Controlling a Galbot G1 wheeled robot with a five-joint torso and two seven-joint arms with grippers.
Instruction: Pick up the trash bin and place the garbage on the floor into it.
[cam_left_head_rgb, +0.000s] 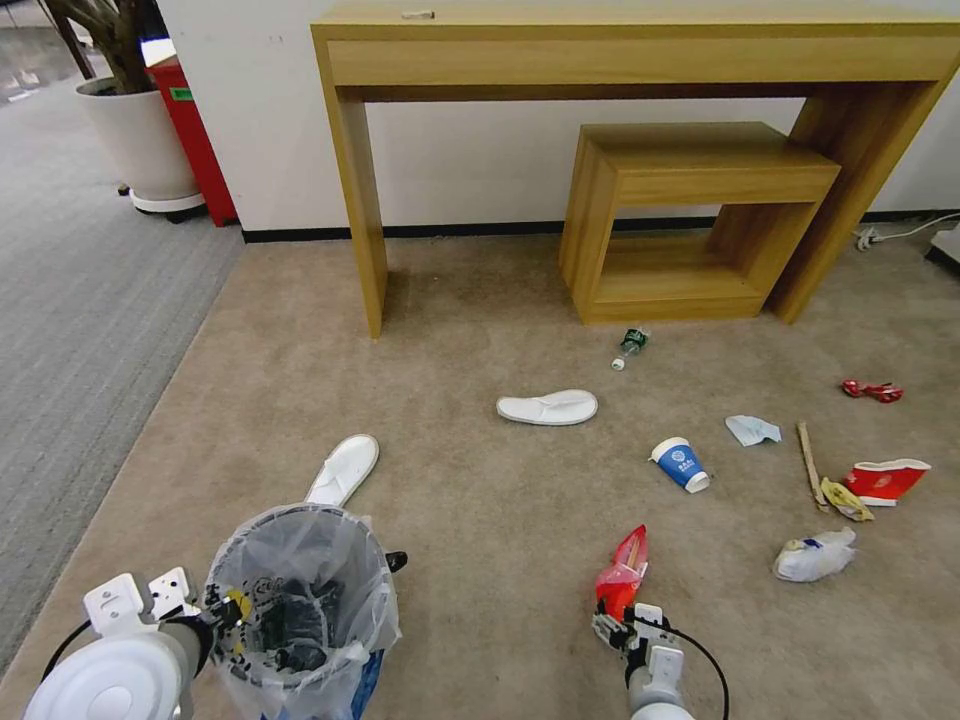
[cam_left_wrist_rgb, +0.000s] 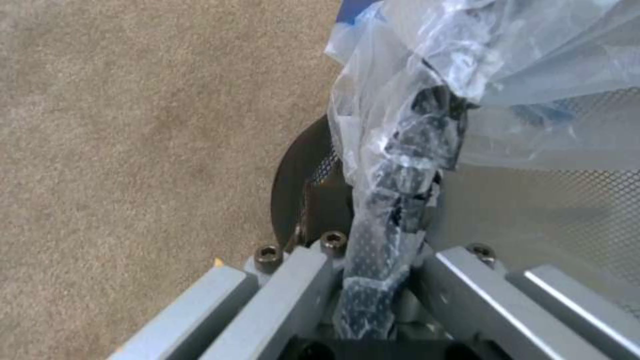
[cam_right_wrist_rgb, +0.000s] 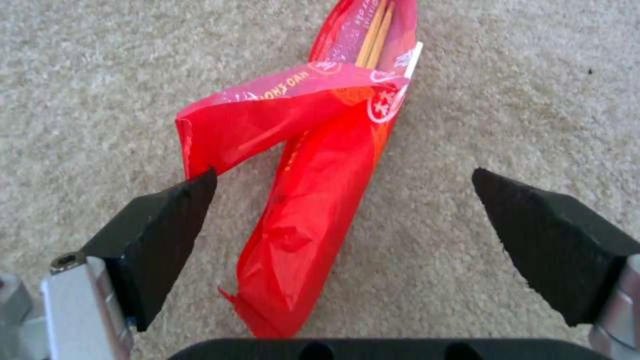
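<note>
The trash bin, a dark wire bin lined with clear plastic, is at the lower left; my left gripper is shut on its rim, and the bag-wrapped rim runs between the fingers. My right gripper is open just above the beige floor, its fingertips on either side of a red wrapper with sticks inside. Other garbage lies about: two white slippers, a blue cup, a red cup, tissue, a stick and crushed bottles.
A wooden desk and a low wooden stool under it stand against the far wall. Grey ribbed carpet borders the left, with a white plant pot and a red box. A cable lies at the far right.
</note>
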